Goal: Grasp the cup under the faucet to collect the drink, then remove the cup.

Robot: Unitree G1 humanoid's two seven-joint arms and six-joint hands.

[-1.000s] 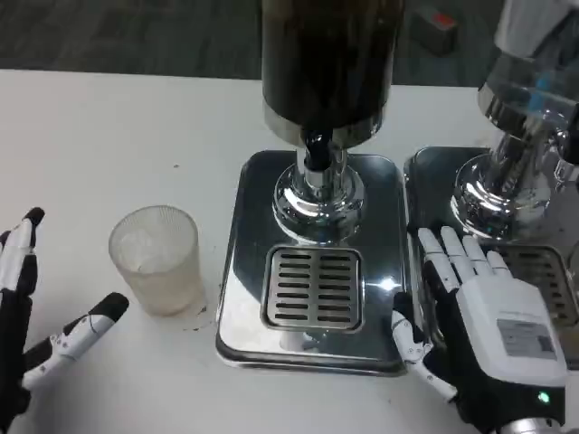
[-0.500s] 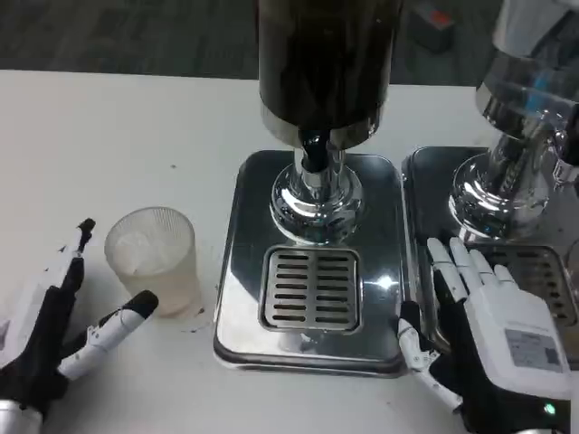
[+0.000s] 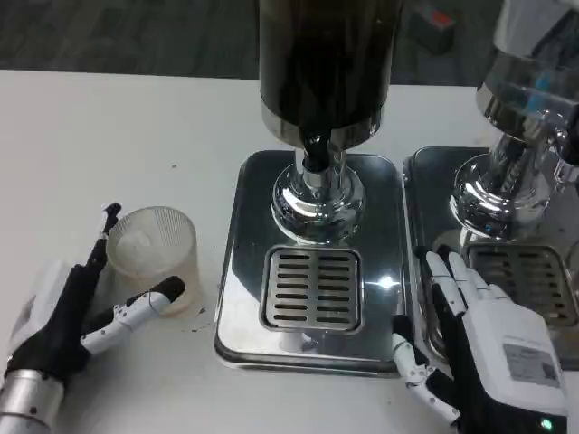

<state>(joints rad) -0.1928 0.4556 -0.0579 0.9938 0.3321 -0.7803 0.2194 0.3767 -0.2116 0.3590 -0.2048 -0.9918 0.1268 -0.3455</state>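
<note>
A ribbed, frosted clear cup [image 3: 154, 256] stands upright on the white table, left of the dispenser's steel base [image 3: 249, 271] and not under the black faucet [image 3: 314, 149]. My left hand [image 3: 63, 312] reaches in from the lower left with its fingers spread. One finger lies along the cup's left side and the thumb [image 3: 149, 303] is at the cup's front base. I cannot tell whether they press on it. My right hand [image 3: 488, 353] lies open and flat at the base's front right corner, holding nothing.
The slotted drain grille [image 3: 312, 287] sits below the faucet, under a dark drink tank [image 3: 326, 63]. A second steel dispenser [image 3: 516, 172] with its own tray stands at the right. Bare table stretches to the left and behind the cup.
My left hand has moved down and right, from clear of the cup to flanking it with finger and thumb. The right hand has shifted slightly. The cup stays in place.
</note>
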